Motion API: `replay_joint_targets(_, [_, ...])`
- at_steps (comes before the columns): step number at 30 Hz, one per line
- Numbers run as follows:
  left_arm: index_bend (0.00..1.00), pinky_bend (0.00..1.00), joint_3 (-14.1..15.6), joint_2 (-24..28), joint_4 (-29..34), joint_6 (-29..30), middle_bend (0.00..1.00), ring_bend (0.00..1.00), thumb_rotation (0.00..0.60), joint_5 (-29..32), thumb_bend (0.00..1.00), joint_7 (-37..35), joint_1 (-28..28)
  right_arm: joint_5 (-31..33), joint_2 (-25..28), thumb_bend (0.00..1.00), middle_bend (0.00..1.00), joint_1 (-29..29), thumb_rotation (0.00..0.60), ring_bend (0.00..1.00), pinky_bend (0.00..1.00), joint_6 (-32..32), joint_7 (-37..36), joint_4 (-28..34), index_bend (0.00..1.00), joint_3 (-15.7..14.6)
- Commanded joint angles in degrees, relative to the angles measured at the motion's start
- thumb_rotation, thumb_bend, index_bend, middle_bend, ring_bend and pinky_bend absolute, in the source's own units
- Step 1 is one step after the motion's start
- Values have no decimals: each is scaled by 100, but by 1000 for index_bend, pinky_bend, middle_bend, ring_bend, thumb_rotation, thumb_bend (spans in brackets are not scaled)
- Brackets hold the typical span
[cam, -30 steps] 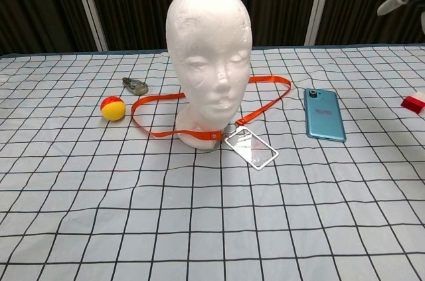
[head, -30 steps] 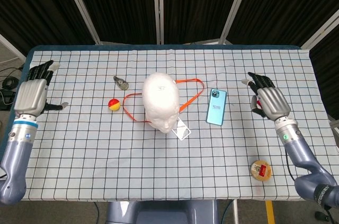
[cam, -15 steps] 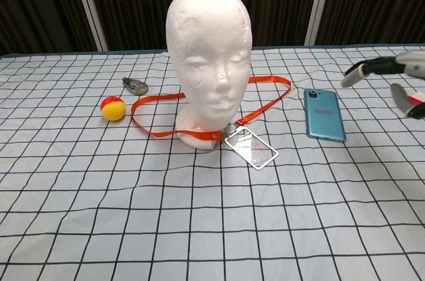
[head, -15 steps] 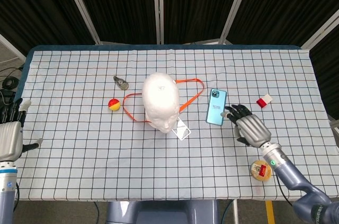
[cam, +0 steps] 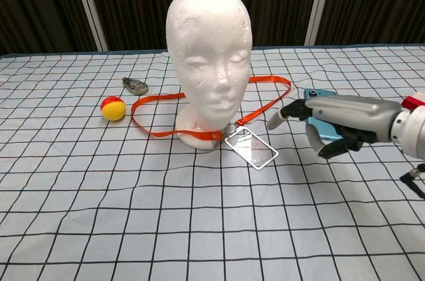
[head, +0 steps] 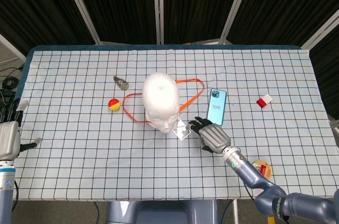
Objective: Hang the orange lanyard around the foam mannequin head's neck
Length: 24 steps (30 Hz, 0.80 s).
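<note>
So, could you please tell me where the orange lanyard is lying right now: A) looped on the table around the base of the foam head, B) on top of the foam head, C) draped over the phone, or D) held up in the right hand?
A: the orange lanyard lies flat on the table, looping around the foam head's base, and the right hand reaches toward it without holding it.

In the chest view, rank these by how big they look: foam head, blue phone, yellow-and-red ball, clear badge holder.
1. foam head
2. and 3. blue phone and clear badge holder: unsure, since the right hand covers much of the phone.
4. yellow-and-red ball
</note>
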<state>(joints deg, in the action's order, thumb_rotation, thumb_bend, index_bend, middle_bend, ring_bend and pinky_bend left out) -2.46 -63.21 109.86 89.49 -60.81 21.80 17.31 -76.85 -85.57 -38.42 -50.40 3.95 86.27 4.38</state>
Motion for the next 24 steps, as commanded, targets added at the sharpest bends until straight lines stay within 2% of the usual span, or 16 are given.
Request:
replay_joint_targets(1, [0,0,-51,27,-33,-59,0,0,600,23,0,-44,-22,137,-225,918,141,-82,600,57,166,147,162,-148,239,4])
replay_joint_targets(8, [0,0,-183,86,-56,-241,0,0,600,132,0,-164,-70,395,-533,917,145,-72,600,61,169,244,279,-395,242,-17])
replay_joint_targets(24, [0,0,-305,35,-75,-383,0,0,600,75,0,-49,-157,354,-569,917,155,-69,600,71,177,325,294,-396,246,-113])
